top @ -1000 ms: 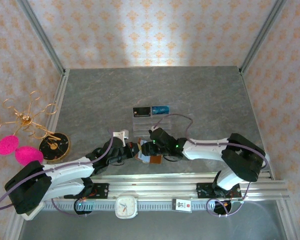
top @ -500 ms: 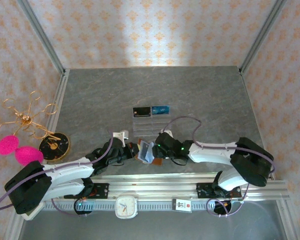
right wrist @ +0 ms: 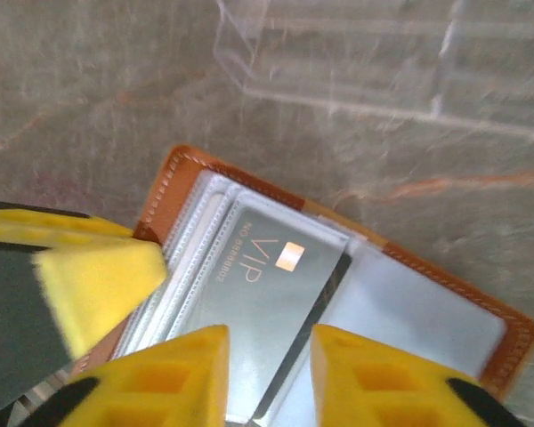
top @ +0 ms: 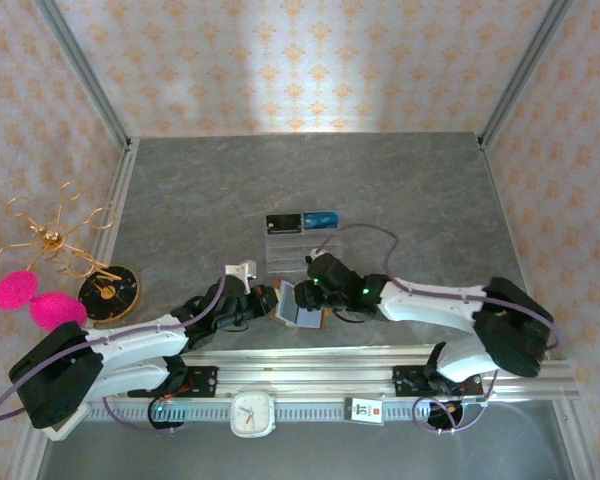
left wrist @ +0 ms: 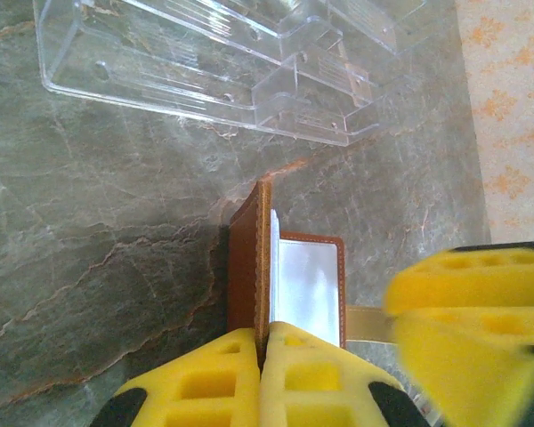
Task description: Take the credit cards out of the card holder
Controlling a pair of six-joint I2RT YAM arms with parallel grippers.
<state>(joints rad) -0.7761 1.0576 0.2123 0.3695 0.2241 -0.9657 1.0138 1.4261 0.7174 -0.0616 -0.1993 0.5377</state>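
Note:
The brown card holder (top: 298,306) lies open near the table's front edge, one cover standing upright. My left gripper (left wrist: 262,342) is shut on that upright cover (left wrist: 246,258). In the right wrist view a black credit card (right wrist: 258,285) marked VIP lies slantwise in a clear sleeve (right wrist: 196,231) of the open holder (right wrist: 507,334), its bare dark edge sticking out at the right. My right gripper (right wrist: 269,378) hovers over the card's near end, jaws a narrow gap apart with the card showing between them. The left gripper's yellow finger (right wrist: 98,280) presses at the holder's left edge.
A clear acrylic tiered stand (top: 300,252) stands just behind the holder, with a black card (top: 282,222) and a blue card (top: 321,219) on top. A gold wire stand (top: 55,240) and pink puffs (top: 35,298) are at the left, a white clock (top: 252,413) on the front rail.
My right gripper's jaws have narrowed and it has shifted slightly left over the holder. The pale clear sleeve that stood raised half a second ago now lies flatter. The left gripper keeps its hold.

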